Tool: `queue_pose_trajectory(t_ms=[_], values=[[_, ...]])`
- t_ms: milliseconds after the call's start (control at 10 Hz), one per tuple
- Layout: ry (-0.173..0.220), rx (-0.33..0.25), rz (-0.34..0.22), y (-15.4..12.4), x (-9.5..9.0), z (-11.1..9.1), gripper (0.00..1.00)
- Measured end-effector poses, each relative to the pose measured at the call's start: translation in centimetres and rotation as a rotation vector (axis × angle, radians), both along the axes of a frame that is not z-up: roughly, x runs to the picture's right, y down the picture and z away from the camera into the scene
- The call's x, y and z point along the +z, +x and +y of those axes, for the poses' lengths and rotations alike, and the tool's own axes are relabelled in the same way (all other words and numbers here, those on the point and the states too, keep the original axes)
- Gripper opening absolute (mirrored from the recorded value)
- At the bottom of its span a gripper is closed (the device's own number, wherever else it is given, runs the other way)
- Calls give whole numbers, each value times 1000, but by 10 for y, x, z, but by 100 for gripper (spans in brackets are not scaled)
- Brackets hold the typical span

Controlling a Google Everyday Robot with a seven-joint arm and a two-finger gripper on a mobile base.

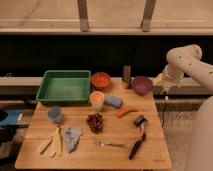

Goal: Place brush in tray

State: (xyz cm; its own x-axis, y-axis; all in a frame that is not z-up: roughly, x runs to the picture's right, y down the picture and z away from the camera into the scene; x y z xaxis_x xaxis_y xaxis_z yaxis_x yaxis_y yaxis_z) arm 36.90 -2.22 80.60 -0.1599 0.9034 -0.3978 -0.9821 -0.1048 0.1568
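The black long-handled brush [138, 135] lies on the wooden table [95, 155] at the front right, its blocky head toward the back and its handle toward the front edge. The green tray [64, 87] stands at the back left of the table, with nothing in it. My gripper [164, 91] hangs from the white arm [186, 62] just off the table's right edge, beside the purple bowl [142, 85], well above and behind the brush and far from the tray.
An orange bowl [101, 80], a dark bottle [127, 76], an orange cup [97, 100], a blue sponge [113, 101], a red-orange chili [126, 112], grapes [95, 121], a silver fork [111, 145], a blue cup [55, 114], a grey cloth [71, 137] and a yellow banana peel lie across the table.
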Motion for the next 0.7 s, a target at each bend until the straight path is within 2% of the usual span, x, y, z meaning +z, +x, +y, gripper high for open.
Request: queue_pose_trajectory(t_ms=[100, 300, 700], values=[[-25, -11, -24, -9, 3, 3, 80], [-100, -13, -97, -40, 9, 28, 80], [-208, -12, -190, -79, -16, 77, 80]])
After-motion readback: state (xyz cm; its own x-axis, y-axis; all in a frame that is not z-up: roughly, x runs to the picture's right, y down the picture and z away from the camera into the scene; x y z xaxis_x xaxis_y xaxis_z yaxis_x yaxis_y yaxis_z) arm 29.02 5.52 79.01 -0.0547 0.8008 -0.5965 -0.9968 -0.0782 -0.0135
